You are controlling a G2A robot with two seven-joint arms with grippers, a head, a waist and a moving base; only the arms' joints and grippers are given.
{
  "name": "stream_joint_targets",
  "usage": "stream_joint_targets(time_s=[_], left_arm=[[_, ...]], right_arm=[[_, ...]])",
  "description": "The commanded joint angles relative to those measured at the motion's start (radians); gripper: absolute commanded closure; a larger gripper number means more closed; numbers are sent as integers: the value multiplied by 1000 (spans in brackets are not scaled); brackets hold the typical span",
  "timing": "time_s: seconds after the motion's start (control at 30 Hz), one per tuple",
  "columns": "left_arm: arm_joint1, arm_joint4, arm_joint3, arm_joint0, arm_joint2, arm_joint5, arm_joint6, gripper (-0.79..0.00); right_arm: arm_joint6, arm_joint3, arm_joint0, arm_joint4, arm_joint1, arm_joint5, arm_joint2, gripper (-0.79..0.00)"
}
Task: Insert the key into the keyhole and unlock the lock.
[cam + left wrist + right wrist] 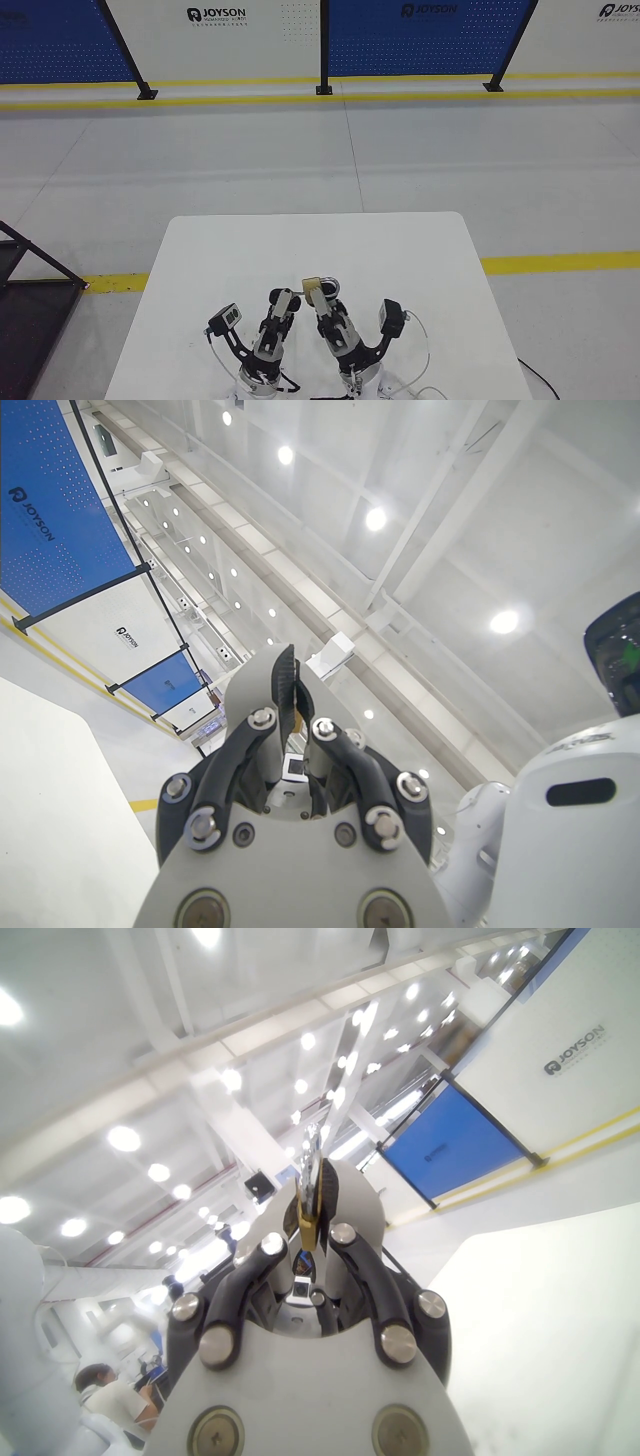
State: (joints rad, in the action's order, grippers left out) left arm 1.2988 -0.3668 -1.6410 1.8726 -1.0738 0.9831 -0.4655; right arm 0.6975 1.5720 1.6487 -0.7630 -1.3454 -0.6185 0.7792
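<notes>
A small brass padlock [308, 1226] with a silver shackle [311, 1153] stands upright between the pads of my right gripper [314, 1184], which is shut on its body. From above, the padlock [313, 287] sits at the tip of the right gripper [320, 293], raised over the near part of the white table [320, 245]. My left gripper [283, 300] is just beside it, pointing up. Its fingers are pressed together [292, 672], and I cannot tell whether a key lies between the pads. The padlock's keyhole is hidden.
The white table [50, 780] spreads out in front of both arms with nothing lying on it. A black frame [30, 270] stands off its left side. Blue and white barrier panels [420, 35] line the far floor.
</notes>
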Motion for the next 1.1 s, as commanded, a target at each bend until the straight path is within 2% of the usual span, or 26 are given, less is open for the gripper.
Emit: stream_joint_targets(time_s=[0.0,0.23,0.27,0.3,0.33,0.37,0.4,0.43,0.6,0.8,0.9,0.97,1.0,1.07], left_arm=[[2,-3,1,0,0,-1,1,0],[8,-10,6,0,2,-4,1,0],[8,-12,6,0,2,-4,2,-77],[9,-14,6,1,1,-4,2,-200],[10,-16,6,1,0,-5,3,-348],[10,-17,6,1,0,-5,2,-563],[11,-18,6,2,-1,-5,3,-662],[12,-17,6,3,-1,-6,3,-723],[14,-16,6,5,-4,-5,5,-739],[15,-13,7,11,-16,4,12,-717],[12,-9,16,13,-40,20,21,-671],[7,-3,21,11,-56,29,44,-585],[4,3,21,12,-65,29,60,-582],[-5,8,22,13,-82,29,101,-517]], right_arm=[[-3,-1,-2,2,1,0,-2,0],[-11,-2,-7,-1,4,3,-10,0],[-10,-2,-8,0,5,3,-11,0],[-10,-2,-8,1,5,4,-12,0],[-9,-2,-9,1,6,4,-13,0],[-9,-2,-9,2,6,5,-13,0],[-7,-1,-9,3,6,6,-14,0],[-6,-1,-10,3,7,6,-14,0],[1,1,-11,5,8,8,-16,0],[7,2,-11,9,10,7,-17,0],[13,7,-6,11,12,5,-13,0],[12,10,0,13,14,2,-8,0],[9,12,2,15,15,-3,-6,0],[-1,16,8,13,17,-11,-2,0]])
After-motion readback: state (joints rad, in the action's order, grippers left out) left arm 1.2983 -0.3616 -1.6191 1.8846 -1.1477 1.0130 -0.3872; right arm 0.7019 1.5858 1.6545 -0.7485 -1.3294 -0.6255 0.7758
